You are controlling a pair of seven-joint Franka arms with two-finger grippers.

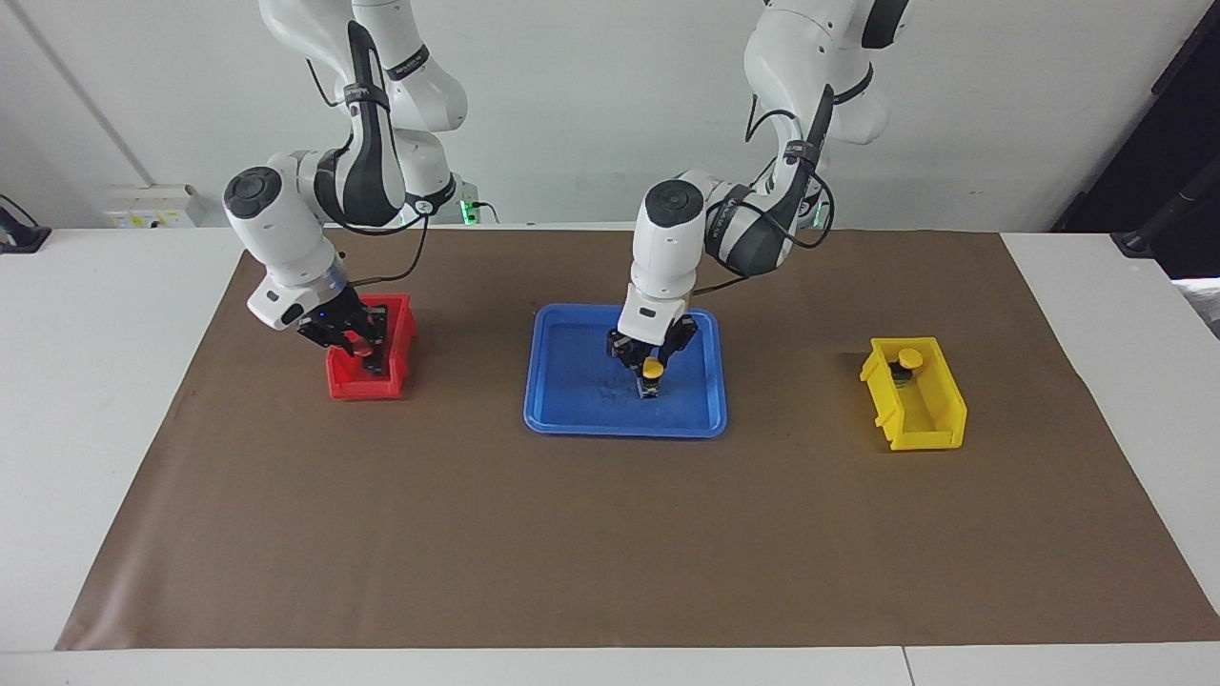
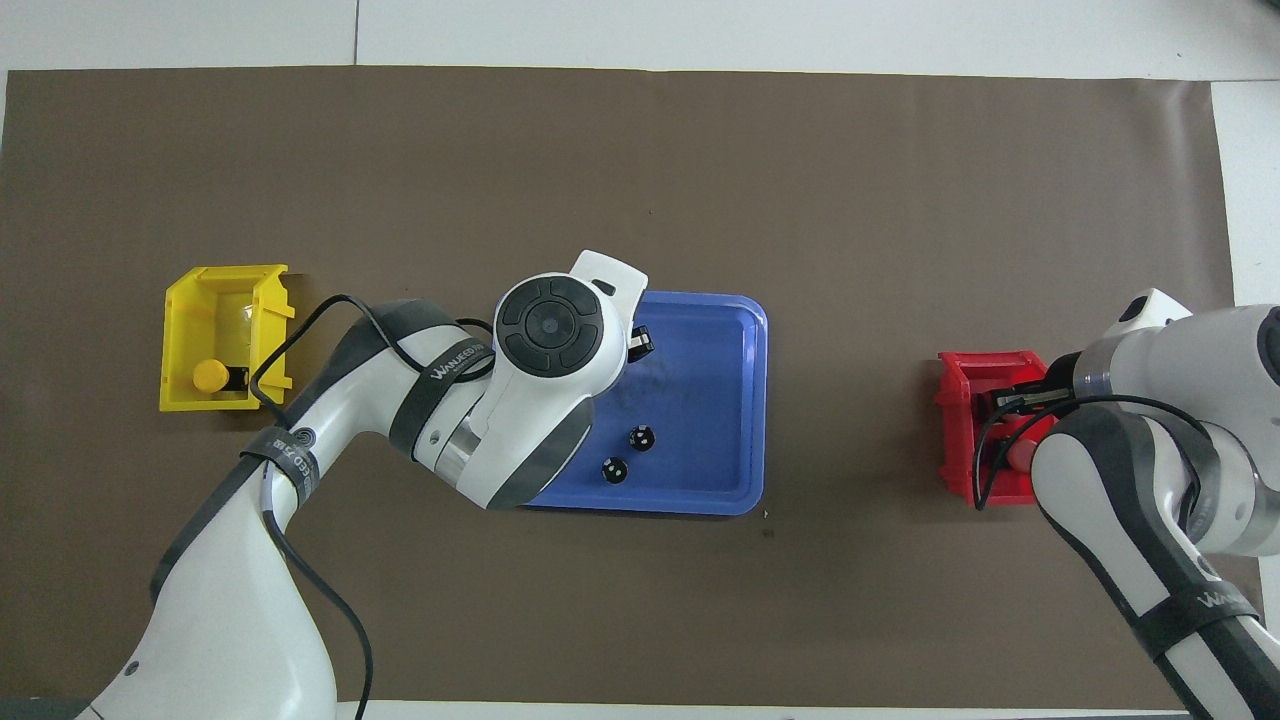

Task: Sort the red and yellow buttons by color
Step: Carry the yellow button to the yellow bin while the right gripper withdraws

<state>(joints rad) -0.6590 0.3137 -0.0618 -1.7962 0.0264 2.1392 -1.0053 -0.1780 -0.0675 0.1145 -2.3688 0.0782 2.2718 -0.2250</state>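
One yellow button (image 1: 652,368) stands upright in the blue tray (image 1: 572,405), with my left gripper (image 1: 651,360) down around its cap. In the overhead view the left arm hides this button. A second yellow button (image 1: 907,360) lies in the yellow bin (image 1: 929,419) at the left arm's end, and it also shows in the overhead view (image 2: 210,375). My right gripper (image 1: 351,341) is down inside the red bin (image 1: 367,386) at the right arm's end. A red button's cap (image 2: 1020,455) shows there at the gripper. Another red button lies in the red bin.
Two dark grey cylinders (image 2: 641,437) (image 2: 614,469) stand in the blue tray (image 2: 745,400), on its side nearer the robots. The yellow bin (image 2: 180,330) and red bin (image 2: 955,440) sit on a brown mat (image 1: 610,553) covering the white table.
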